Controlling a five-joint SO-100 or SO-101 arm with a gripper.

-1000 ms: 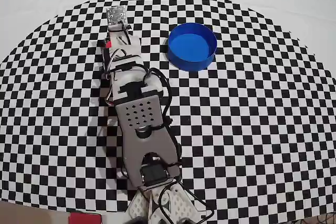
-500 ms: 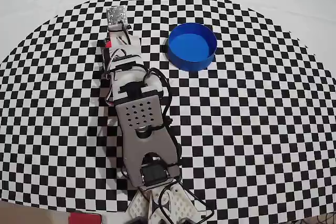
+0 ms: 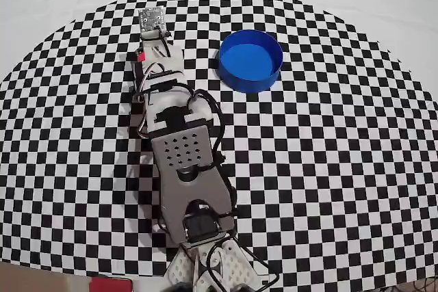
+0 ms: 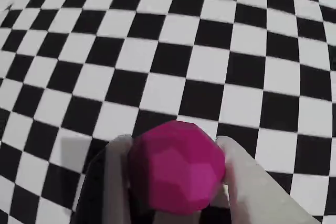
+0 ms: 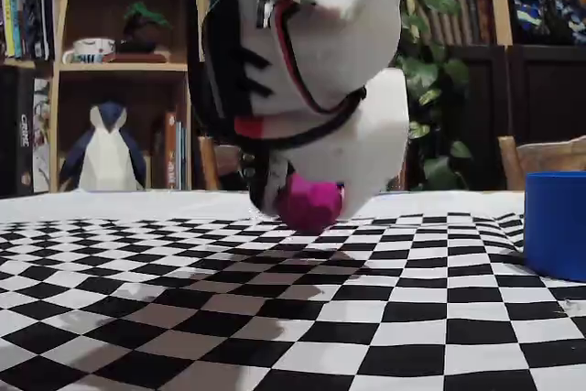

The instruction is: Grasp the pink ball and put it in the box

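Note:
The pink ball (image 4: pixel 178 165) sits between my two pale fingers (image 4: pixel 118 182) in the wrist view, and my gripper (image 4: pixel 173 142) is shut on it. In the fixed view the ball (image 5: pixel 309 203) hangs just above the checkered cloth under the gripper (image 5: pixel 311 199). From overhead the arm hides the ball; the gripper (image 3: pixel 156 44) points toward the far edge, left of the box (image 3: pixel 250 59). The box is a round blue container with nothing in it, and its wall (image 5: pixel 556 224) shows at the right edge of the fixed view.
A black-and-white checkered cloth (image 3: pixel 328 169) covers the table. The arm's base (image 3: pixel 205 264) stands at the near edge, with a red object (image 3: pixel 109 284) beside it. Shelves with books and a penguin toy (image 5: pixel 108 157) stand behind the table.
The gripper end has risen slightly. The box has not moved.

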